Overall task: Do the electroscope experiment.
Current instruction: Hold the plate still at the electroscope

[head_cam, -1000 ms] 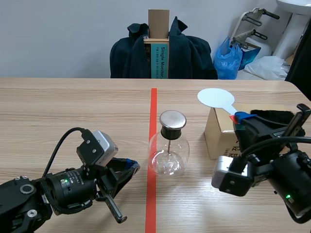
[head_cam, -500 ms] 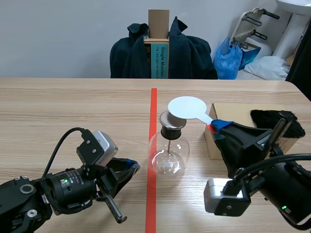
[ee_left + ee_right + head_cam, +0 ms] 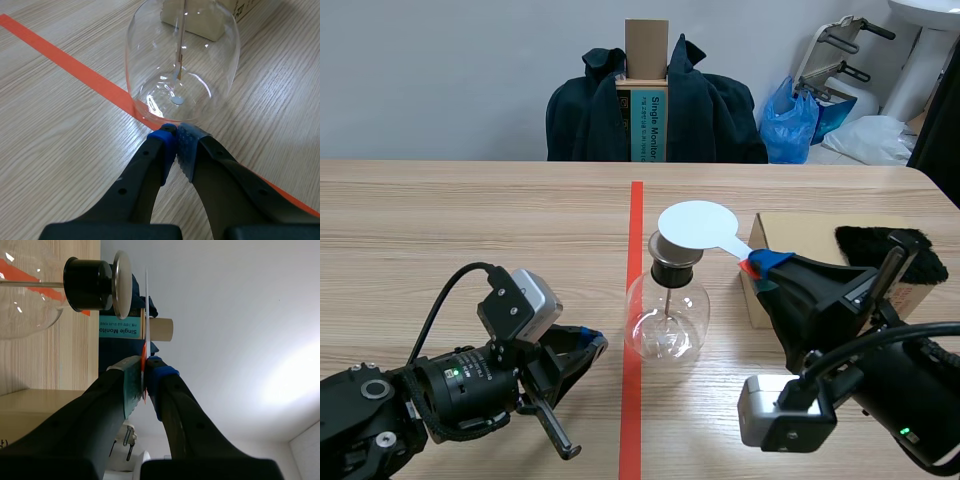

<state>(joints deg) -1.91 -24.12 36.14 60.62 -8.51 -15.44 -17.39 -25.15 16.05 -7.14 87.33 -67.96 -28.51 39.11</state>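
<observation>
The electroscope, a round glass flask (image 3: 665,318) with a black stopper and a metal cap (image 3: 672,252), stands just right of the red tape line. My right gripper (image 3: 760,266) is shut on the red handle of a white disc paddle (image 3: 697,222), whose disc hovers right over the cap. In the right wrist view the paddle (image 3: 147,300) shows edge-on, a small gap from the cap (image 3: 122,277), with the gripper (image 3: 144,374) pinching its handle. My left gripper (image 3: 590,343) rests low and shut on nothing, tips almost at the flask's base (image 3: 182,65), (image 3: 176,142).
A cardboard box (image 3: 810,262) sits right of the flask, with a black furry cloth (image 3: 885,245) on its far end. Across the table stand a chair draped with a dark jacket (image 3: 655,105) and a blue bag (image 3: 790,120).
My right arm swung the paddle left from above the box to over the flask's cap, then settled it slightly further left. The left arm stayed still.
</observation>
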